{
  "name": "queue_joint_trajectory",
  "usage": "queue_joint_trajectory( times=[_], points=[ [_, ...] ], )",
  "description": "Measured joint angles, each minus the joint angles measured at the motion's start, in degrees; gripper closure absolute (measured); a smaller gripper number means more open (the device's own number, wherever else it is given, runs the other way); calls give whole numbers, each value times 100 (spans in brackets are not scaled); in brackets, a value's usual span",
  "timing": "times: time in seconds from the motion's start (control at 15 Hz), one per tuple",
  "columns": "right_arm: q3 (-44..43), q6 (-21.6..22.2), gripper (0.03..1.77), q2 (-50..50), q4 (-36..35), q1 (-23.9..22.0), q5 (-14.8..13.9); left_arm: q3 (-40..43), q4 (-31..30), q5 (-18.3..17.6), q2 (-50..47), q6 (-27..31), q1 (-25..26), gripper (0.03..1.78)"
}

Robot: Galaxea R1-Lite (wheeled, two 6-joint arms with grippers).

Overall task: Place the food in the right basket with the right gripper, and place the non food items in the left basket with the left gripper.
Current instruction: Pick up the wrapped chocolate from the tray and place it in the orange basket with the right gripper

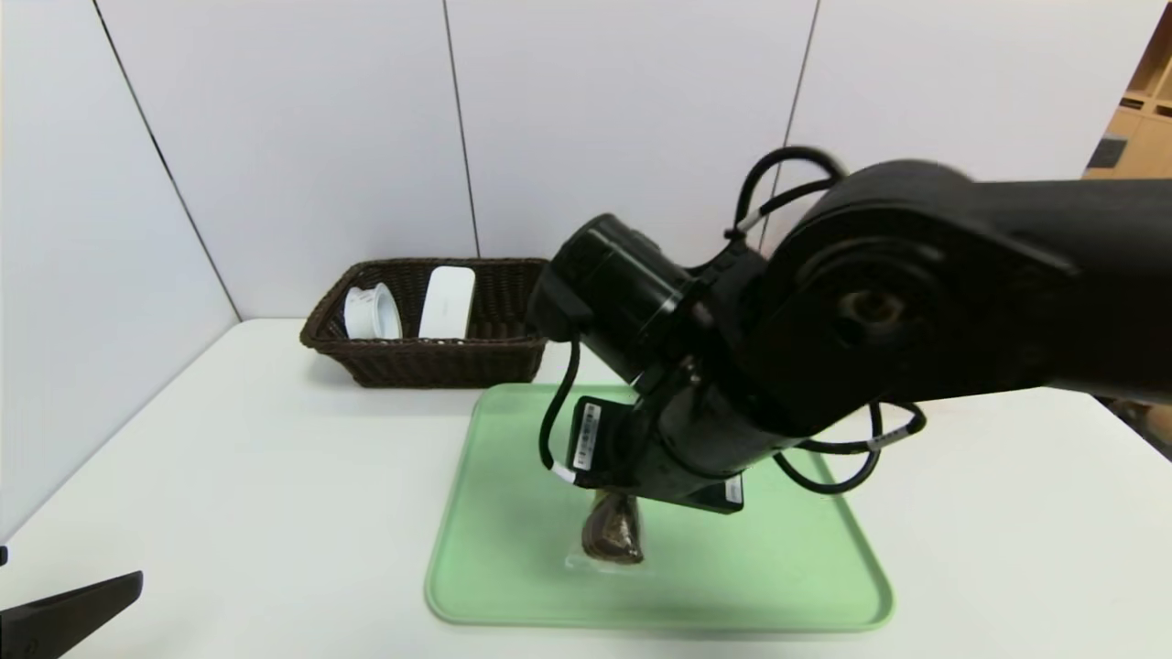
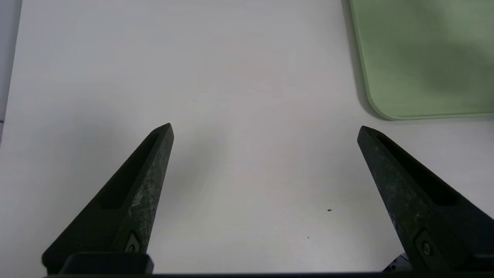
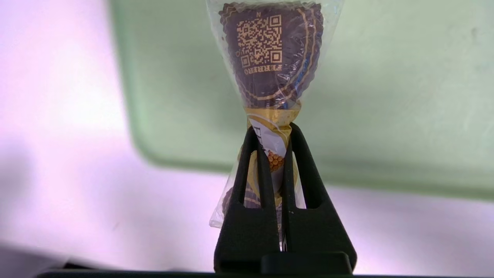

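A clear-wrapped brown-and-gold chocolate snack pack, the food, hangs over the green tray. My right gripper is shut on the pack's middle; in the head view the black arm covers its jaws. The dark brown left basket stands at the back left with a white ribbed round container and a flat white case inside. My left gripper is open over bare table near the tray's corner; one of its fingers shows low left. The right basket is out of view.
The white table runs to white wall panels at the back and left. My right arm fills the middle and right of the head view and hides what lies behind it. Wooden shelving stands at the far right.
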Motion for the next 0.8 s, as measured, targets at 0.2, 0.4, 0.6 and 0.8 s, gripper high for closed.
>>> queue_joint_trajectory(
  times=[0.2, 0.4, 0.6, 0.8],
  points=[
    [-2, -189, 170, -777, -6, 49, 372, -5, 16, 59, -11, 2, 0, 12],
    [-35, -895, 170, -1607, -44, -297, 460, 0, 16, 79, 9, 9, 0, 12],
    [-16, -1493, 170, -2149, -155, -1180, 628, 11, 16, 79, 22, 6, 0, 12],
    [2, -1612, 170, -2400, -336, -2548, 1280, 12, 13, 79, 29, 11, 0, 12]
  ],
)
